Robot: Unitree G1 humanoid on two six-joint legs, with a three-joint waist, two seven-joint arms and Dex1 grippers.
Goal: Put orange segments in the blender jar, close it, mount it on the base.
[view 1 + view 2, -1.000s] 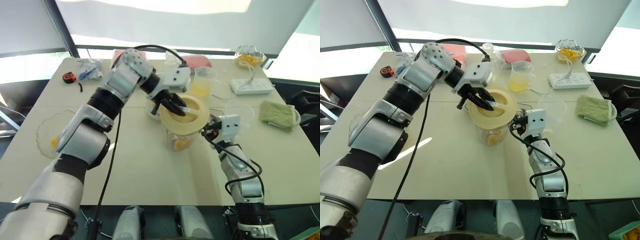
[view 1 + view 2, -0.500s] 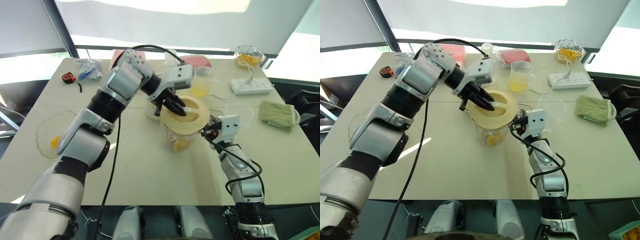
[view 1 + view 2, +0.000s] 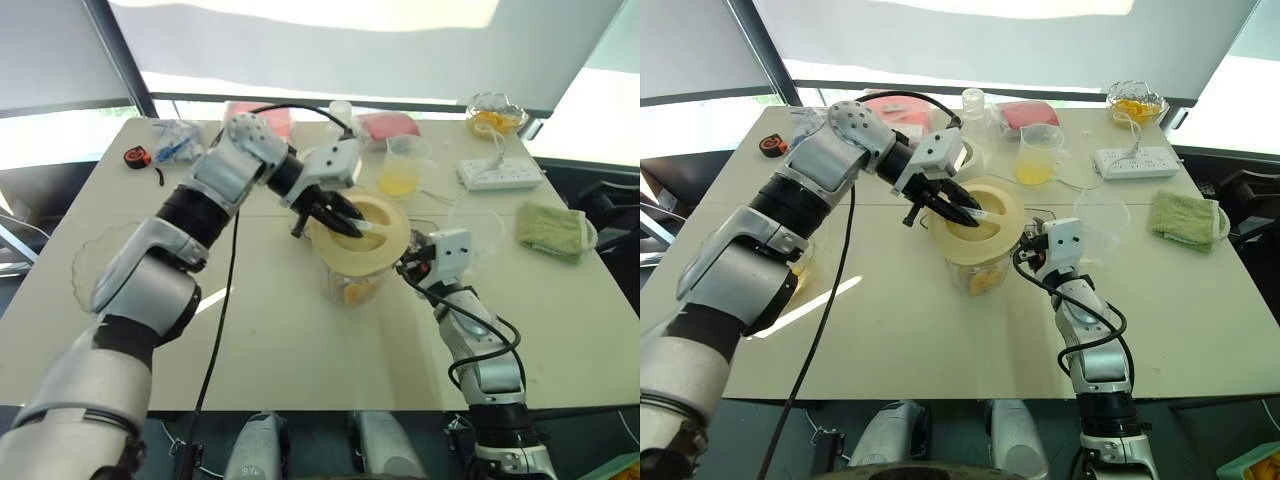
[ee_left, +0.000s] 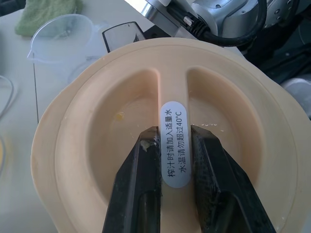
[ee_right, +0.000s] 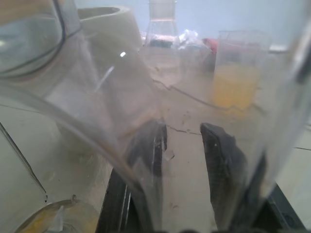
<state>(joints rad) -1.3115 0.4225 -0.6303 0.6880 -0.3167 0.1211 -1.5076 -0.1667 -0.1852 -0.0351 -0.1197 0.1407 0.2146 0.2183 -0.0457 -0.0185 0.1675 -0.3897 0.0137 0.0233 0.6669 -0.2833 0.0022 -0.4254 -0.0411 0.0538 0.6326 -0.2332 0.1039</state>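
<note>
Closing step: left hand (image 4: 175, 160) pinches the cream lid (image 3: 360, 232) atop the blender jar (image 3: 352, 280) (mid-tabletop, orange segments (image 3: 355, 291) inside), right hand (image 3: 412, 262) grips its handle; next, seat lid.

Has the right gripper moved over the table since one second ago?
No. The right gripper keeps its place beside the blender jar, and it lies just as far from the power strip as before.
</note>
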